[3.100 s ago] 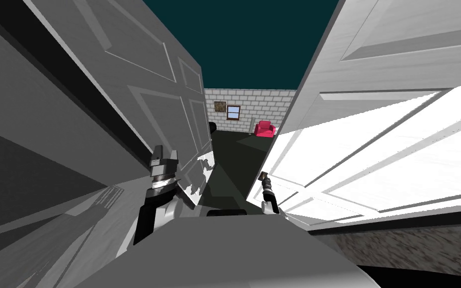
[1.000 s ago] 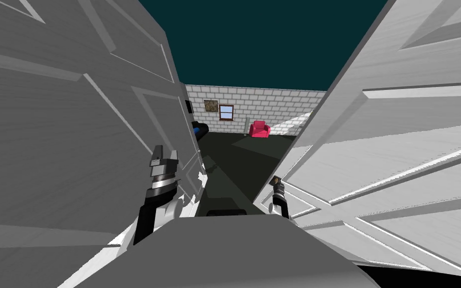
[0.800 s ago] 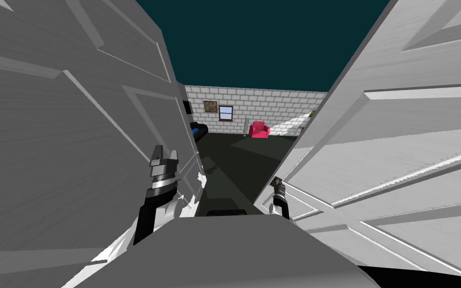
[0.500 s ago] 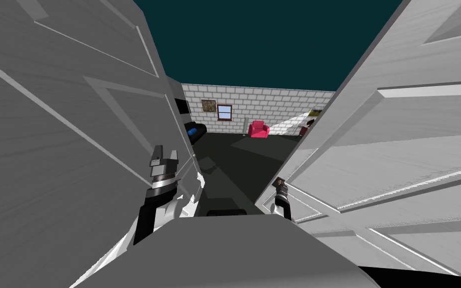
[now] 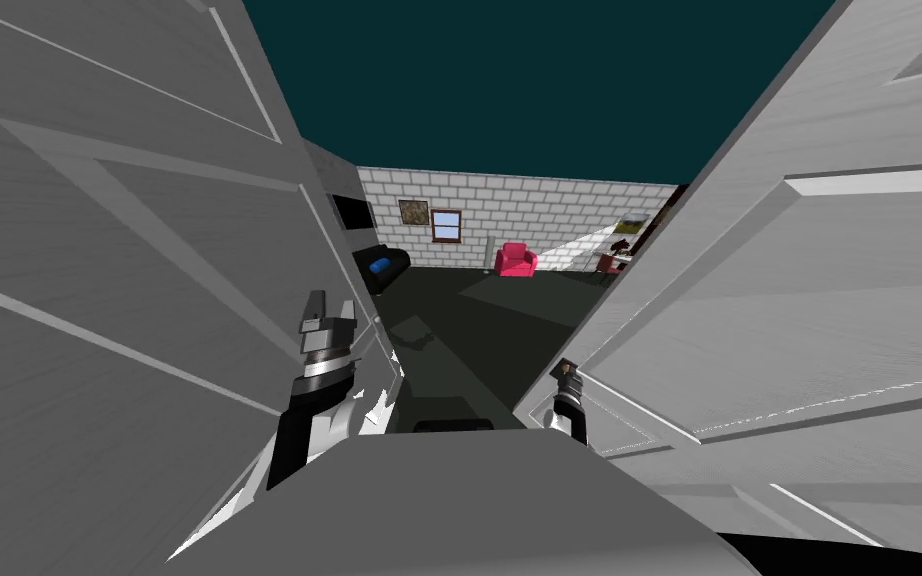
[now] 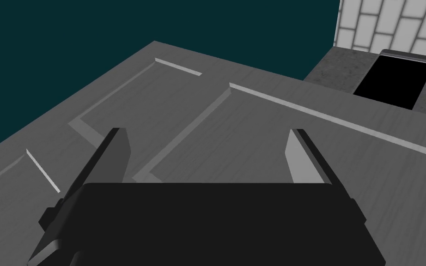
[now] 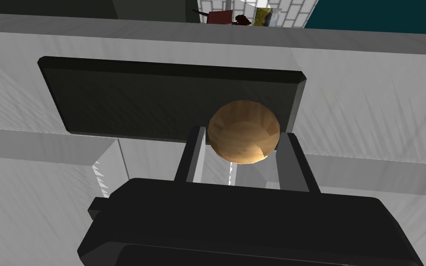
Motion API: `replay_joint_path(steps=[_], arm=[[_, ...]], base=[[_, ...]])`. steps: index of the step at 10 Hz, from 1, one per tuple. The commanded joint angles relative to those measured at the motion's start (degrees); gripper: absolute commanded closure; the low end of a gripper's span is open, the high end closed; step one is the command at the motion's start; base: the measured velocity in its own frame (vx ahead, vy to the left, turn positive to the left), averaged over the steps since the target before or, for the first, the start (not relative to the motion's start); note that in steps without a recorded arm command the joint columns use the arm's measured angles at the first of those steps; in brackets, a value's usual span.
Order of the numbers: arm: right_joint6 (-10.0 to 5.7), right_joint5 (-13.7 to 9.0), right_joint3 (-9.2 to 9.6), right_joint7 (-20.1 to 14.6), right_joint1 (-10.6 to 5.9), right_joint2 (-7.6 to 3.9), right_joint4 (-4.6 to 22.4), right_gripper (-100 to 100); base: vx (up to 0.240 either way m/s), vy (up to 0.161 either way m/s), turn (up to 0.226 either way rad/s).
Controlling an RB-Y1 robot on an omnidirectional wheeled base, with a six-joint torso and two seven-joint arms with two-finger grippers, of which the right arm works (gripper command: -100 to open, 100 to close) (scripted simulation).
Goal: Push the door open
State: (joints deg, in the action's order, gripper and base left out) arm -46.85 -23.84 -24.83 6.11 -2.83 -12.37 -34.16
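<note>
Since the door [image 5: 809, 300] at frame right already stands wide, the push looks nearly done, right pincer [image 7: 242, 134] clamped on its knob [image 7: 244, 122], left pincer [image 6: 207, 134] spread apart.

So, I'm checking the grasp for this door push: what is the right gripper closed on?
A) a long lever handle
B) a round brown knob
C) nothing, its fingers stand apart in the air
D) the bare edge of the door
B: in the right wrist view, the two fingers of the right gripper press the sides of the round brown knob, which sits on a dark plate on the white door.
</note>
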Motion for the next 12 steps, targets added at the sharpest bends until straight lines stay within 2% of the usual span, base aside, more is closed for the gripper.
replay_joint_path(steps=[1,3,4,5,8,12], arm=[[-0.55,-0.7,-1.09,0.2,-0.45,-0.67,0.8,100],[-0.55,-0.7,-1.09,0.2,-0.45,-0.67,0.8,100],[-0.64,-1.3,-1.9,0.6,-0.37,-0.77,1.0,100],[-1.08,-1.0,-1.46,0.1,-0.95,-1.08,2.3,100],[-1.48,-2.2,-3.15,0.8,-0.77,-1.43,2.9,100],[-1.75,-3.9,-5.42,1.7,-0.47,-1.81,3.3,100]], base=[[0.209,-0.045,-0.047],[0.099,-0.027,-0.016],[0.107,-0.024,-0.019],[0.063,-0.013,-0.016],[0.128,-0.04,-0.029],[0.2,-0.074,-0.036]])
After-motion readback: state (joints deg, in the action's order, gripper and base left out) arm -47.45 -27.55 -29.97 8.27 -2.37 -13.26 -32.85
